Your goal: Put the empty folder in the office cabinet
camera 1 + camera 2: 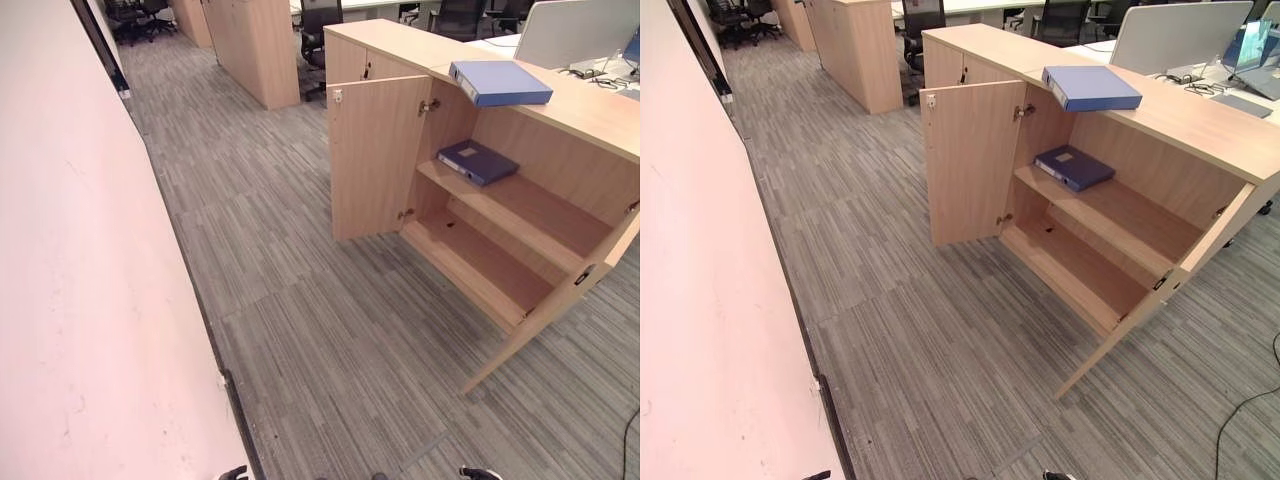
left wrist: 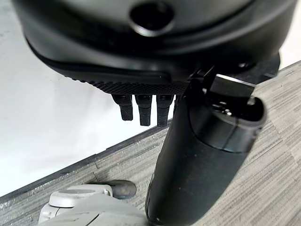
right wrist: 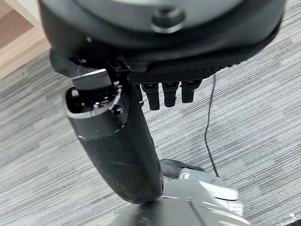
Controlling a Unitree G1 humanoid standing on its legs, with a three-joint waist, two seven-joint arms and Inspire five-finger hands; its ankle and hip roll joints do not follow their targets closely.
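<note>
1. Left eye view: the office cabinet [image 1: 520, 215] stands with both doors swung open. One blue folder [image 1: 500, 82] lies flat on the cabinet top, near its front edge, just above the open bay. A second, darker folder [image 1: 477, 161] lies flat on the upper shelf [image 1: 530, 210], at the shelf's end next to the left door [image 1: 378, 155]. The lower shelf [image 1: 480, 265] is bare. Carpet floor [image 1: 330, 340] lies between the robot and the cabinet, which stands well apart from it.

2. Right eye view: same layout. Lighter folder on the cabinet top, darker one inside on the upper shelf, right door [image 1: 1160, 290] angled out toward the robot. Cannot tell which folder is the empty one.

3. Left wrist view: left hand [image 2: 197, 155] hangs over the carpet beside a pale wall [image 2: 51, 117], fingers [image 2: 143, 109] relaxed and short of any object, thumb out; it holds nothing.

4. Right wrist view: right hand [image 3: 117, 146] hangs over the carpet, fingers [image 3: 170, 94] loose, thumb out, nothing in it.

5. Progress, as a judgement: if the shelf folder is the task's one, placing is done and the hands hang free. If the folder on top is meant, nothing is started: approach, grasp and shelving are all left.
</note>
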